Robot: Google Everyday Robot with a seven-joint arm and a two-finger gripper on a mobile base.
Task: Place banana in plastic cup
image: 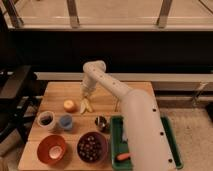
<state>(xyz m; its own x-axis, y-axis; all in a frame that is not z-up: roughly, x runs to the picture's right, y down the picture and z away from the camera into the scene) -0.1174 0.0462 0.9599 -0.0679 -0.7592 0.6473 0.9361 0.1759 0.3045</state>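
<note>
Pale yellow banana (86, 105) lies right beneath the jaws — how wide they stand, I cannot tell.

Wooden table (56, 93) | centre-left: orange fruit (69, 105) just beside banana (86, 106) | near left edge: whitish cup (46, 119), light blue plastic cup (65, 122) beside it | centre: metal cup (101, 123) | front edge: orange bowl (52, 148), dark bowl (92, 147) | front right corner: green tray (114, 145) | gripper (87, 95) low at banana's far end

The end effector (87, 96) is positioned at the far end of the banana (86, 106), which is laid on the wooden surface (55, 92) just beside a small orange fruit (69, 105), while the plastic cup (65, 121) is set near them, toward the front.
</note>
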